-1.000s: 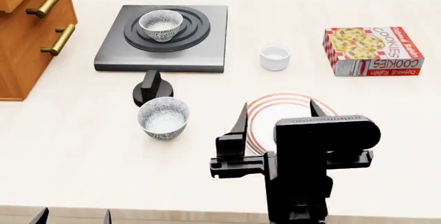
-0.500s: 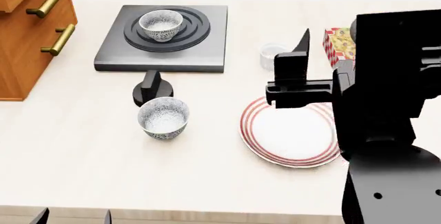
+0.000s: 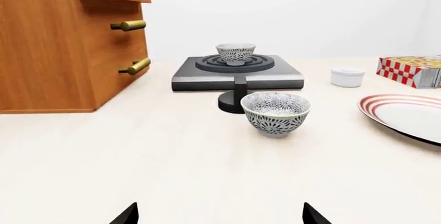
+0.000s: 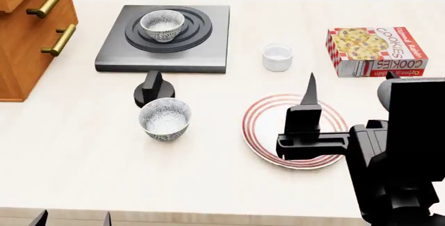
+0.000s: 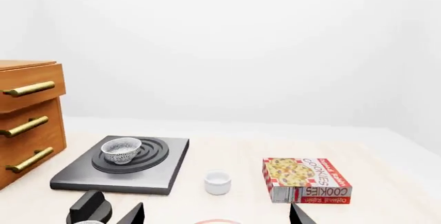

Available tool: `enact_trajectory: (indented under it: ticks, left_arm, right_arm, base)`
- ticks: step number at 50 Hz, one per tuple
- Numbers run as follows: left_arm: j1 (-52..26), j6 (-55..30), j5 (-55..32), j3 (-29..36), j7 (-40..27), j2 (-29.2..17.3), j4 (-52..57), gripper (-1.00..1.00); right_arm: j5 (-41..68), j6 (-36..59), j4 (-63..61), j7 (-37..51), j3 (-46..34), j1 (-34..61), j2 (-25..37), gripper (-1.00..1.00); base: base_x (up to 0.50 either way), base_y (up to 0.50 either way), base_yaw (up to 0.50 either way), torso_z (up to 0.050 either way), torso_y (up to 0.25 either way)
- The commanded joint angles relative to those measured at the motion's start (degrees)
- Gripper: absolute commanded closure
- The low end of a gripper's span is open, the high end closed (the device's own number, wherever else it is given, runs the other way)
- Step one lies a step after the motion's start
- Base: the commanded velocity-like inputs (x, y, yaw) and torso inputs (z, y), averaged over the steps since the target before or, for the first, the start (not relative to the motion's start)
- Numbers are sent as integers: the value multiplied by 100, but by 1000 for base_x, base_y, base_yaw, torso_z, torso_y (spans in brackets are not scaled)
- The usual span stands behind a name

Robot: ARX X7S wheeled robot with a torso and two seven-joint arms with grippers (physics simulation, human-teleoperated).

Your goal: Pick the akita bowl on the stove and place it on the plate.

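The akita bowl [image 4: 162,25] stands upright on the ring burner of the stove [image 4: 208,54] at the back left; the wrist views show the same bowl [image 3: 235,53] [image 5: 121,150]. A second, matching bowl [image 4: 164,118] [image 3: 276,112] rests on the counter in front of the black knob. To the right lies the plate [image 4: 255,128] [image 3: 406,114], with nothing on it. My right gripper [image 4: 349,88] [image 5: 217,216] hangs open above the plate, far from the stove. My left gripper [image 4: 74,220] [image 3: 220,216] is open at the counter's near edge, holding nothing.
A black knob [image 4: 153,89] stands between the stove and the near bowl. A white cup [image 4: 277,57] and a cookie box [image 4: 375,51] sit at the back right. Wooden drawers [image 4: 28,33] with brass handles border the left side.
My right arm has swung from high at the right of the head view down to the lower right, with its gripper over the plate. Both bowls, the plate and the left gripper stay put.
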Motion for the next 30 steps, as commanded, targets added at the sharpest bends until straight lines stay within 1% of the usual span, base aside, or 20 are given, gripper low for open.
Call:
enact_trajectory:
  ticks: [1, 5, 14, 16, 19, 24, 29, 30]
  left_arm:
    - [-8, -19, -57, 39, -54, -43, 25, -100]
    - [-17, -17, -74, 54, -69, -54, 14, -100]
    - [-12, 30, -51, 105, -125, -87, 33, -100]
    - [-8, -62, -198, 39, -121, -87, 134, -100]
    - [4, -83, -58, 134, -136, -155, 263, -100]
    - [-113, -384, -81, 77, -233, -215, 510, -100]
    - [-314, -795, -135, 59, -307, -244, 958, -100]
    - [-472, -1075, -183, 78, -285, -269, 1156, -100]
  right_arm:
    - [105, -88, -161, -70, 107, -191, -17, -100]
    - [83, -254, -65, -69, 113, -262, -6, -100]
    - [105, -274, -104, -34, 113, -246, 6, -100]
    - [107, -288, -102, -26, 107, -245, 9, -100]
    - [102, -353, -95, -18, 97, -259, 18, -100]
    - [92, -492, -29, -14, 94, -323, 19, -100]
    - [123, -401, -76, 17, 113, -283, 14, -100]
    - [123, -411, -71, 23, 123, -289, 13, -100]
  base:
    - [0, 0, 0, 0, 0]
    - [0, 0, 0, 0, 0]
    - [0, 0, 0, 0, 0]
    - [0, 0, 0, 0, 0]
    - [0, 0, 0, 0, 0]
    - [0, 0, 0, 0, 0]
    - [0, 0, 0, 0, 0]
    - [0, 0, 0, 0, 0]
